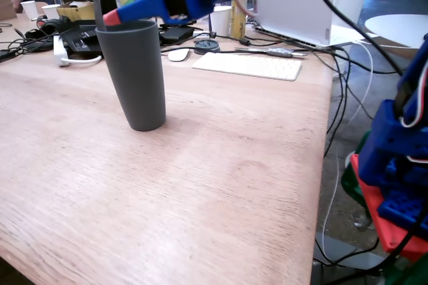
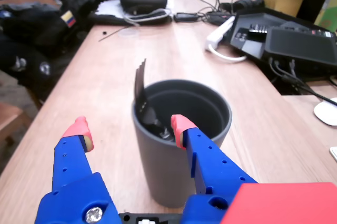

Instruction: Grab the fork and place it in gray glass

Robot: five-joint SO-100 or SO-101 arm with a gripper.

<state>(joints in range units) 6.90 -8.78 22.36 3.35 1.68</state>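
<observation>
The gray glass (image 1: 137, 74) stands upright on the wooden table, left of centre in the fixed view. The fork (image 2: 140, 83) stands inside it, leaning on the far-left rim with its tines poking above the rim. In the fixed view only the fork (image 1: 98, 11) tip shows over the rim. My gripper (image 2: 129, 128) is open at the glass (image 2: 158, 176) mouth. One red-tipped finger (image 2: 179, 125) sits over the near rim and the other finger (image 2: 79, 130) hangs outside to the left. Nothing is held between them. In the fixed view the gripper (image 1: 110, 19) reaches the rim from the right.
Behind the glass lie a white keyboard (image 1: 247, 65), a mouse (image 1: 178, 54), white cups (image 1: 221, 21), black cases (image 2: 295, 45) and cables. The table's right edge (image 1: 324, 164) drops to hanging cables and my arm's base (image 1: 394, 184).
</observation>
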